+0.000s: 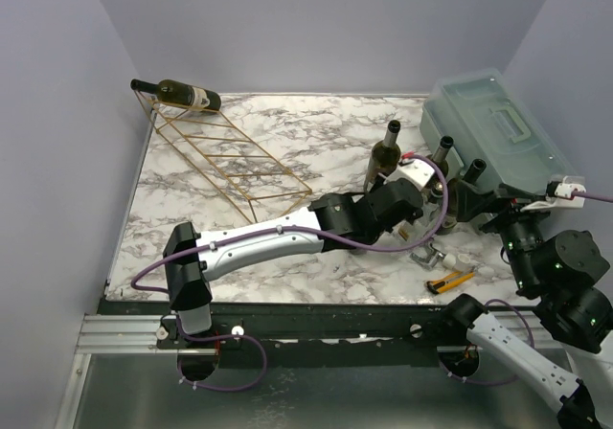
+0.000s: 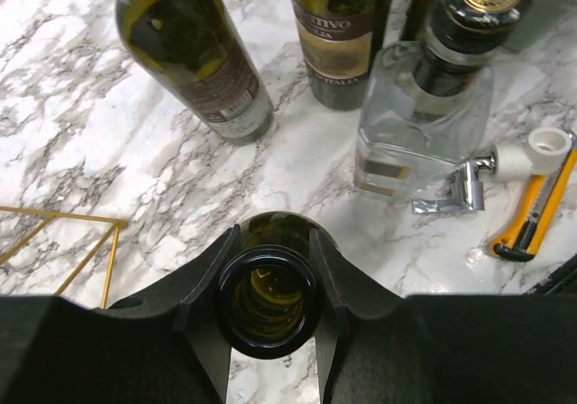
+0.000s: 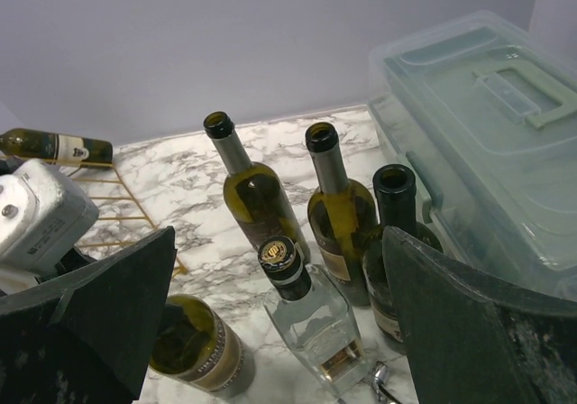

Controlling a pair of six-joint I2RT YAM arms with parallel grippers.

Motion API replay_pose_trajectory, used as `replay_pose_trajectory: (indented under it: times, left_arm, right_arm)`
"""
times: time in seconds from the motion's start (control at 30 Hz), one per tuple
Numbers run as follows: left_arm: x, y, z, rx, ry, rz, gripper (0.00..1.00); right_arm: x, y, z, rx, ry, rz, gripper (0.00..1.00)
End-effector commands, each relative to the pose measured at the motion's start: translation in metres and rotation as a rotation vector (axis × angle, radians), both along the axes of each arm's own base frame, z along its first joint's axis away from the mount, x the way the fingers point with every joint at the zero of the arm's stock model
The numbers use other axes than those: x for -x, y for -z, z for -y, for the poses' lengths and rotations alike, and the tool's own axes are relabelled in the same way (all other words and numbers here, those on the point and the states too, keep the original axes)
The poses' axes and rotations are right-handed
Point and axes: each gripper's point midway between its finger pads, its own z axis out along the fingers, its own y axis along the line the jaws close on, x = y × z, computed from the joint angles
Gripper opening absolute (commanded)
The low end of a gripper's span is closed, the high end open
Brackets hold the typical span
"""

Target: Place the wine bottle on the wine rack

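Observation:
Seen from straight above in the left wrist view, a dark green wine bottle (image 2: 268, 307) stands upright on the marble, and my left gripper (image 2: 270, 273) is shut on its neck just below the open mouth. The right wrist view shows that same bottle's body (image 3: 191, 348) under my left wrist. The gold wire wine rack (image 1: 230, 156) slants across the far left of the table, with one bottle (image 1: 182, 94) lying on its far end. My right gripper (image 3: 279, 237) hangs open over the bottle group, holding nothing.
Three more green bottles (image 1: 386, 151) (image 1: 441, 151) (image 1: 476, 170) and a clear square bottle (image 3: 315, 323) stand close around the held one. A translucent lidded box (image 1: 498, 127) sits at the back right. A yellow utility knife (image 1: 450, 280) and a metal stopper (image 1: 428, 255) lie near the front edge.

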Motion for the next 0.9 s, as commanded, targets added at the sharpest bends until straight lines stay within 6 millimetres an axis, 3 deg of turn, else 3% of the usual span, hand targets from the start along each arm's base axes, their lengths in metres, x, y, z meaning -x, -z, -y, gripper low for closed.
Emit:
replay_pose_trajectory:
  times: [0.0, 0.17, 0.27, 0.63, 0.87]
  left_arm:
    - [-0.027, -0.07, -0.016, 0.139, -0.064, 0.09, 0.0]
    - [-0.054, -0.087, -0.032, 0.218, -0.076, 0.05, 0.0]
    - [-0.08, -0.102, -0.052, 0.263, -0.11, 0.048, 0.0]
    - [-0.172, -0.178, -0.155, 0.352, -0.33, 0.218, 0.0]
    - [-0.214, -0.206, -0.215, 0.417, -0.492, 0.33, 0.0]
  right_arm:
    - [-0.011, -0.002, -0.002, 0.0, 0.032, 0.007, 1.0]
    - [-0.025, -0.002, -0.013, 0.02, 0.025, 0.007, 1.0]
    - [-0.034, -0.002, -0.021, 0.031, 0.018, 0.0, 1.0]
    - [-0.067, 0.004, -0.047, 0.074, 0.01, 0.0, 1.0]
    - [-0.09, 0.009, -0.072, 0.106, -0.035, -0.004, 1.0]
